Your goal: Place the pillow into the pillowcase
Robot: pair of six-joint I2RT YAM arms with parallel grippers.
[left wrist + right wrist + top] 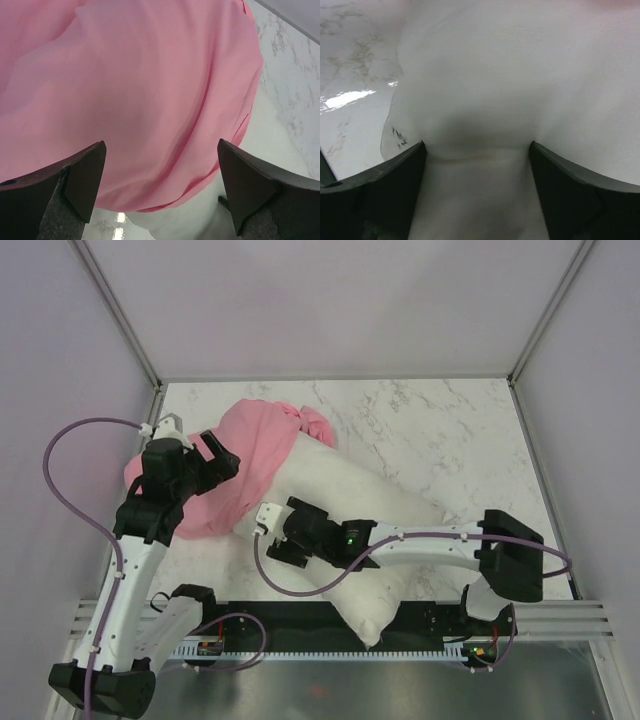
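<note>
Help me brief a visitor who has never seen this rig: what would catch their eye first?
The pink pillowcase, bunched over the far end of the white pillow, left of the table's middle. The pillow runs diagonally toward the near edge. Both grippers stand open: the left gripper over the pink cloth, the right gripper at the bare pillow.

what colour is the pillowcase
The pillowcase is pink, best seen in the left wrist view.
</note>
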